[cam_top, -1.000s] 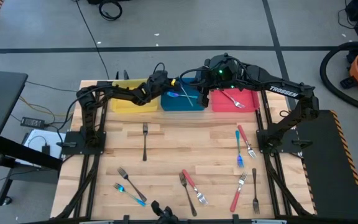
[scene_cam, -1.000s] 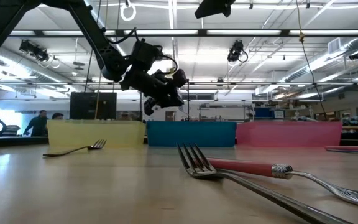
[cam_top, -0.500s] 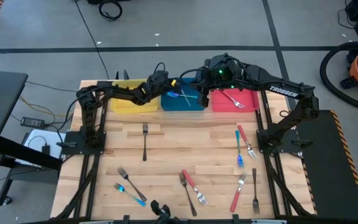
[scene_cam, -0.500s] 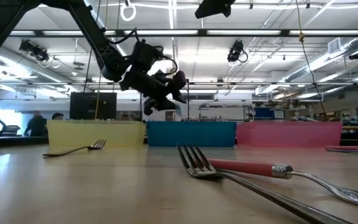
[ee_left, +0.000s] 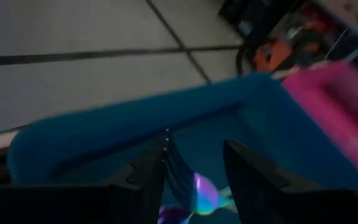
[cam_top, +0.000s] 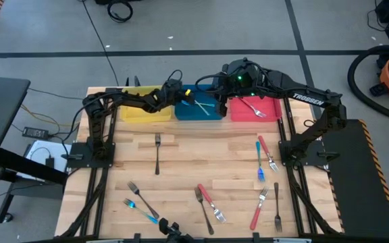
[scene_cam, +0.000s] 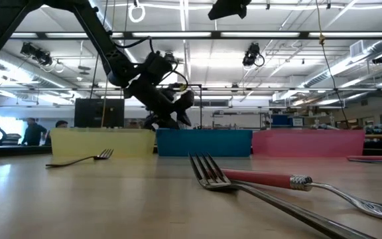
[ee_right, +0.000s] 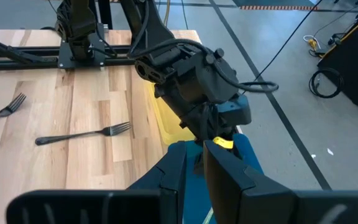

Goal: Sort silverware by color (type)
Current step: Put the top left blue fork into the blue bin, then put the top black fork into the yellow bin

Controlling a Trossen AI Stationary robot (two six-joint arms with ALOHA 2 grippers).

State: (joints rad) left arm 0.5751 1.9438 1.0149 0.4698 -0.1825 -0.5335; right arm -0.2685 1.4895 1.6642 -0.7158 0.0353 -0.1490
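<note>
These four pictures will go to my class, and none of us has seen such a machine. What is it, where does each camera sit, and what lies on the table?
Two dark robot arms work at a wooden table. One camera looks straight down, one sits at table height, and one rides on each wrist. At the far edge stand a yellow bin, a blue bin and a pink bin. Loose forks lie scattered on the wood. The left gripper hangs open over the blue bin, above a blue-handled fork. The right gripper waits at that bin's other side.
</note>
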